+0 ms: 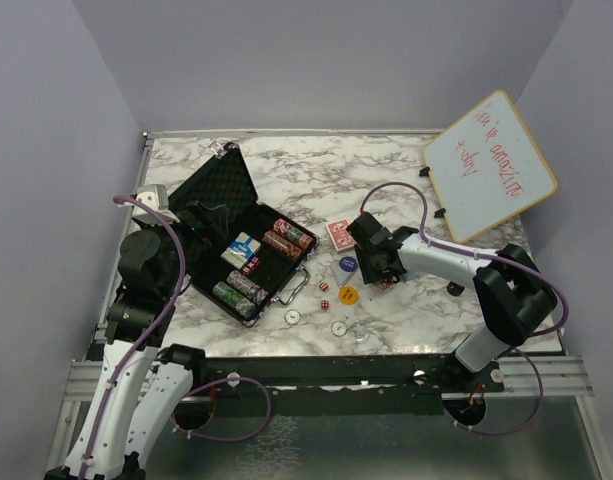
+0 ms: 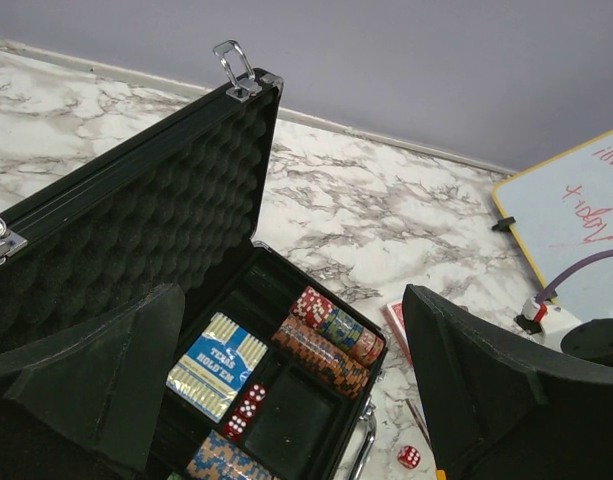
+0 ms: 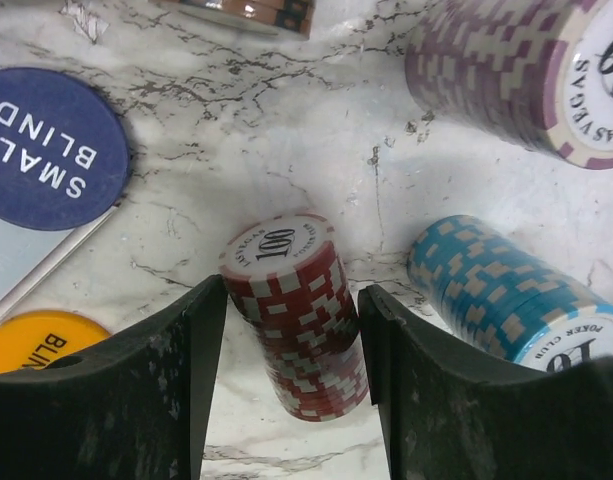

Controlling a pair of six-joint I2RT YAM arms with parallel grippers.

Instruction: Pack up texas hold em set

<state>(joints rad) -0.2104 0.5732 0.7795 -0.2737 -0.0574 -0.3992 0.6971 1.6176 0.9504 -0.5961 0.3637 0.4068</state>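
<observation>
The black case (image 1: 286,285) lies open at the left, its foam lid (image 2: 136,230) raised. In its tray lie chip stacks (image 2: 326,345), a blue card deck (image 2: 218,365) and red dice (image 2: 244,405). My left gripper (image 2: 291,300) hovers open above the tray, holding nothing. My right gripper (image 3: 291,300) is low over the table to the right of the case, its fingers (image 3: 176,370) close on either side of a red chip stack (image 3: 296,320); a gap shows on the left. Purple (image 3: 516,70) and blue (image 3: 506,290) stacks lie beside it.
A red card deck (image 1: 339,234), a blue small-blind button (image 3: 51,145), a yellow button (image 3: 36,340), loose red dice (image 1: 324,287) and white round buttons (image 1: 292,317) lie between case and right arm. A wood-framed whiteboard (image 1: 489,165) leans at the back right.
</observation>
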